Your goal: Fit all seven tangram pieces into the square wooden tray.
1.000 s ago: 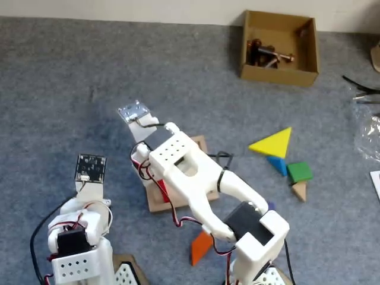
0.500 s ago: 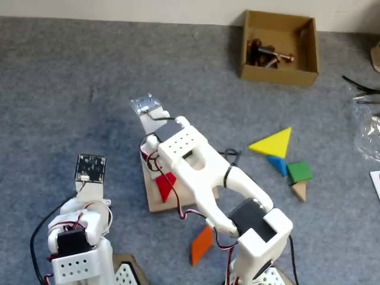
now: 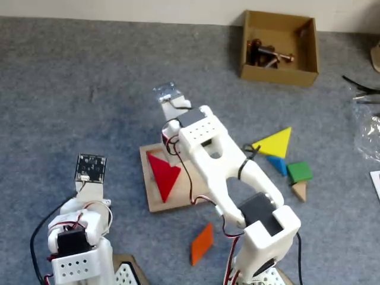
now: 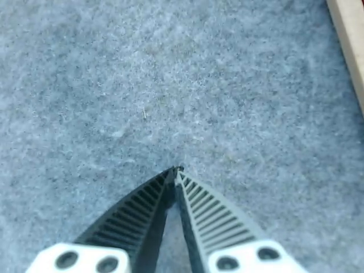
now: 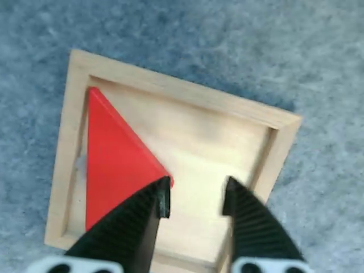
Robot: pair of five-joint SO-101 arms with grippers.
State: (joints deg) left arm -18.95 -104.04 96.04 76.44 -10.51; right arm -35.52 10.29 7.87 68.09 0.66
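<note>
Over the last second the right arm [image 3: 214, 160] has lifted off the tray [image 3: 152, 203] and shifted slightly to the right, uncovering the red triangle [image 3: 163, 175]. The triangle now lies flat inside the tray, with its long side along the left wall. The right pincer [image 5: 196, 199] hangs above the tray floor, its jaws apart and holding nothing, so the piece looks released and the first placement done. The left pincer [image 4: 177, 170] has not moved. It is closed and empty over the grey surface [image 3: 89, 71], left of the tray.

The rest of the tray floor that can be seen is bare wood, and part of it is hidden under the arm. Six pieces lie loose on the surface, one of them hidden under the right arm. A yellow triangle [image 3: 274, 143], blue piece [image 3: 277, 164], green square [image 3: 299, 172] and tan triangle [image 3: 300, 190] are clustered to the tray's right. An orange piece [image 3: 202, 243] lies near the arm's base. A cardboard box [image 3: 276, 76] at the far right holds some coppery items [image 3: 267, 54], too small to identify.
</note>
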